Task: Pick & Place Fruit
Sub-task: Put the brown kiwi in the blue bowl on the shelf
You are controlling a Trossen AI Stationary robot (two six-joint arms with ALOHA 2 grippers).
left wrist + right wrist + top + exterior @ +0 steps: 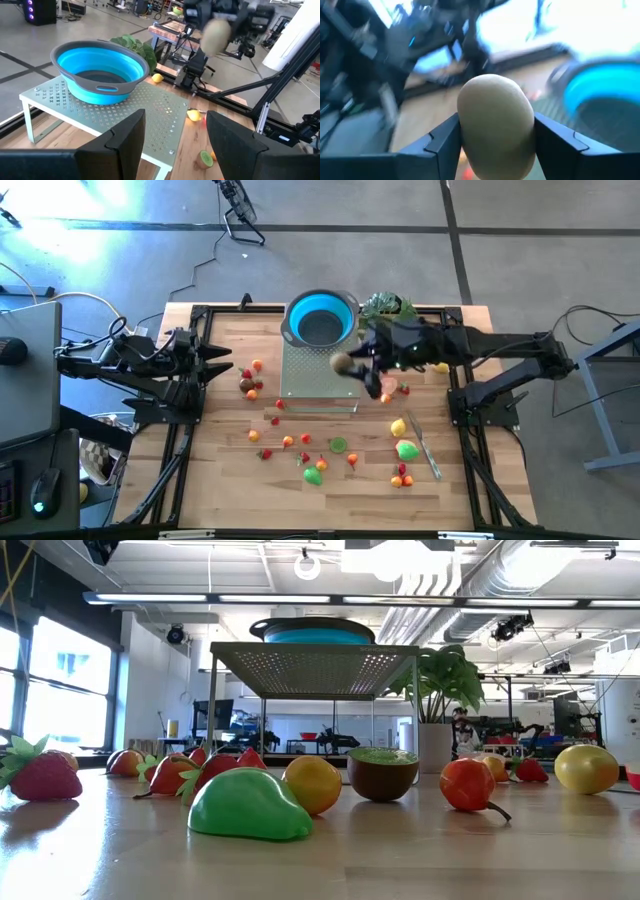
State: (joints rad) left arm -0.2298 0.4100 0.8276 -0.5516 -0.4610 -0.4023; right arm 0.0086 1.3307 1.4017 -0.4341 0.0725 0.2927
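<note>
- A brown, egg-shaped fruit (496, 122) sits clamped between the two fingers of the right gripper (345, 364), which closes on it from both sides.
- From above, that brown fruit (340, 363) hangs over the perforated metal rack (318, 380), just beside the blue bowl (320, 319) and not yet in it.
- The bowl stands on the rack's far end and looks empty inside.
- The right arm (500, 350) stretches in from its side of the counter (230, 480) to reach the rack.
- The left gripper (175, 137) waits near the left edge of the counter, its fingers parted with nothing between them, facing the rack and bowl.
- The rest of the fruit lies loose on the wood: a red and orange cluster (251, 378) left of the rack, a scatter of small red, orange and green pieces (310, 455) in front of it, and a yellow one (398, 427) with a green pear shape (407, 449) to the right.
- A slim silver knife (424, 445) lies just beside those two.
- At counter height, a green pear shape (248, 805), an orange fruit (312, 784), a halved kiwi (382, 772) and a strawberry (42, 774) stand nearest.
- A leafy green plant (388, 307) sits at the far edge, right of the bowl.
</note>
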